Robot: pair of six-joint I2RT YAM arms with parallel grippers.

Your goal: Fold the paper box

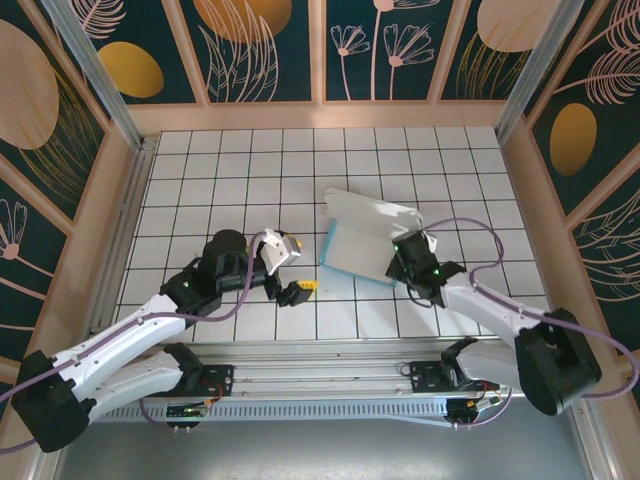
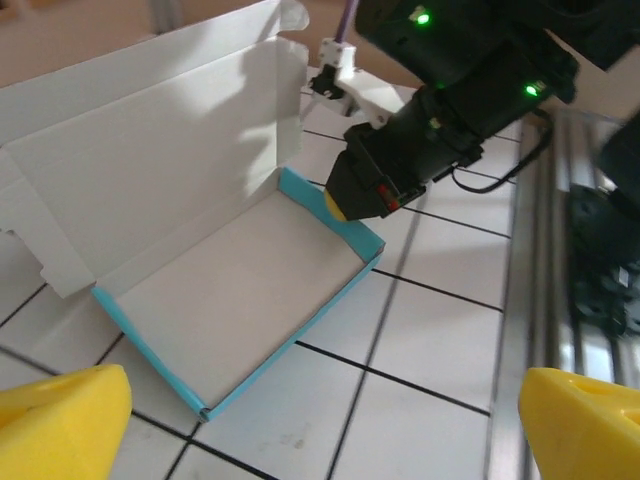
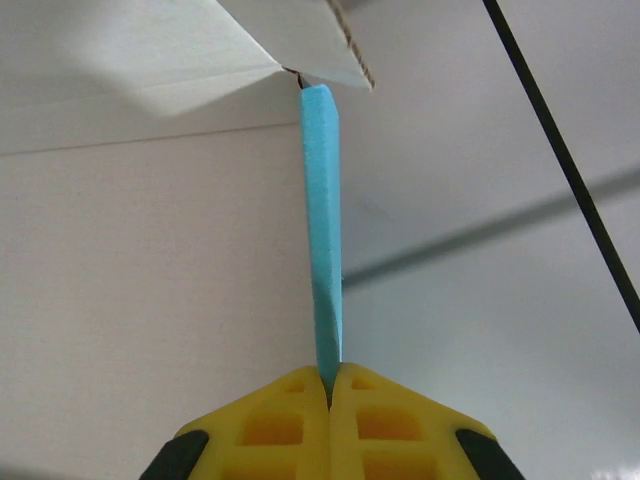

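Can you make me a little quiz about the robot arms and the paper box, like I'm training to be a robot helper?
1. True or false: the right gripper is pinching a teal wall of the paper box.
2. What colour is the inside of the box? A) white B) red C) black
3. Fill in the gap: the left gripper is ____ and holds nothing.

Key: 1 true; 2 A; 3 open.
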